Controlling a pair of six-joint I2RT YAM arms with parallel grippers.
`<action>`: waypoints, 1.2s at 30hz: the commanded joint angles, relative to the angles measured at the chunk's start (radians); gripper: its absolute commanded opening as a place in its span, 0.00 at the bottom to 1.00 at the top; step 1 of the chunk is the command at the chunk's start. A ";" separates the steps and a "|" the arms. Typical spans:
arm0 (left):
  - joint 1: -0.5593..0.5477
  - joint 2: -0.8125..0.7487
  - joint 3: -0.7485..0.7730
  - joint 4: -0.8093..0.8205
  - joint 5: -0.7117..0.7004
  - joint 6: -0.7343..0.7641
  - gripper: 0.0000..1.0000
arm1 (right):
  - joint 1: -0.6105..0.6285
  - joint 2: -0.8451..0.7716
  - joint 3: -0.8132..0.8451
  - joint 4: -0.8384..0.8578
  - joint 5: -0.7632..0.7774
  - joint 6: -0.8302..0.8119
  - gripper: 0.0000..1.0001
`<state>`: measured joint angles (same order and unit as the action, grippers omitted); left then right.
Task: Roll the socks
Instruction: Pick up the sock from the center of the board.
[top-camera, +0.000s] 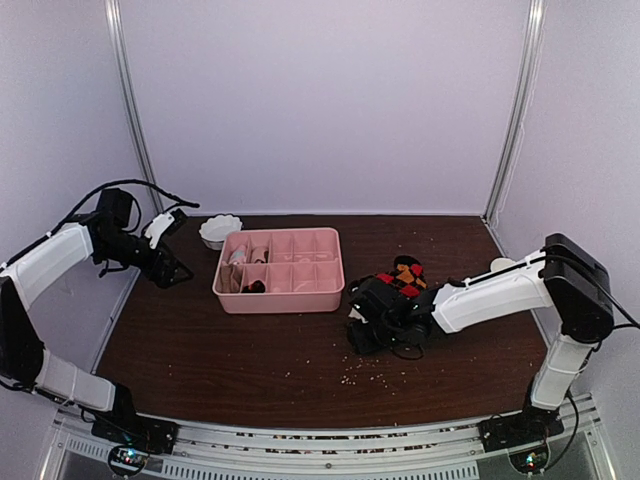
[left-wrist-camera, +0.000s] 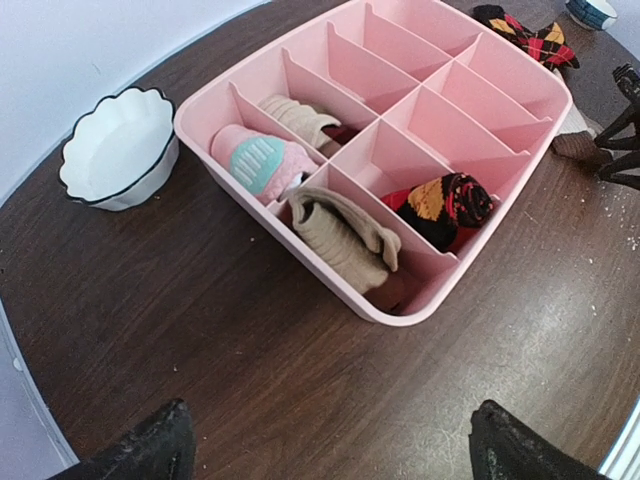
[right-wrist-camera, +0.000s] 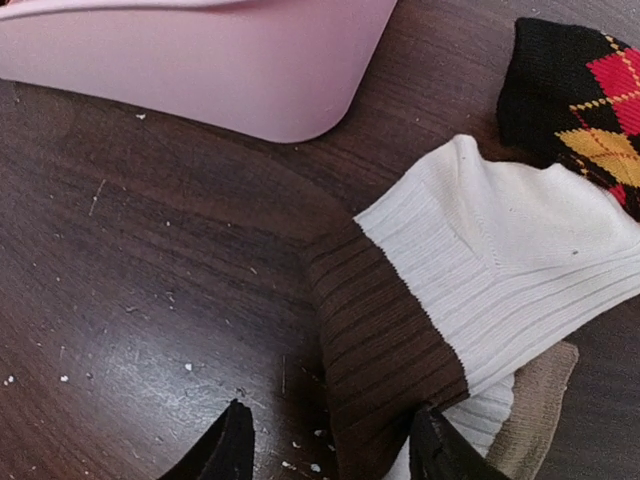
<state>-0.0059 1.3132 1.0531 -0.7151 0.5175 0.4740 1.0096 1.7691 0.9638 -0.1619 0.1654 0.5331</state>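
1. Right pincer (top-camera: 365, 325) sits low over the table (top-camera: 200, 350), at about 4 o'clock from the pink tray (top-camera: 280, 300). From above I cannot tell how wide it gapes. A loose argyle sock (top-camera: 405, 272) lies at 3 o'clock from the tray. The left pincer (top-camera: 172, 268) hangs at 9 o'clock from the tray, well apart from the loose socks, and a white bowl (top-camera: 220, 231) stands at 10 o'clock.

2. In the left wrist view, the left pincer's fingers are spread wide with nothing between them. The tray ahead holds a rolled argyle sock (left-wrist-camera: 445, 208) in a compartment at 4 o'clock and a beige roll (left-wrist-camera: 340, 235) at 6 o'clock (two more bundles lie behind, one of them pink).

3. In the right wrist view, the right pincer's fingers stand apart. The brown cuff (right-wrist-camera: 385, 340) of a cream sock (right-wrist-camera: 500, 270) lies between them, not yet clamped as far as I can see. That sock is flat and unrolled, with the loose argyle sock at 1 o'clock from it. I judge the task partly done: some rolls are stowed, and at least these two remain.
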 joint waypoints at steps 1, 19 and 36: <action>-0.001 -0.038 -0.017 -0.002 0.017 0.016 0.98 | -0.006 0.036 0.026 -0.028 0.017 0.030 0.49; -0.002 -0.089 -0.029 -0.034 0.027 0.018 0.98 | -0.043 -0.003 -0.032 0.055 -0.056 0.083 0.04; -0.009 -0.067 -0.006 -0.086 0.085 0.036 0.98 | -0.259 -0.311 0.126 -0.029 -0.279 0.083 0.00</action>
<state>-0.0059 1.2415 1.0180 -0.7841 0.5549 0.4831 0.7601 1.4822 1.0214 -0.1413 -0.0452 0.6109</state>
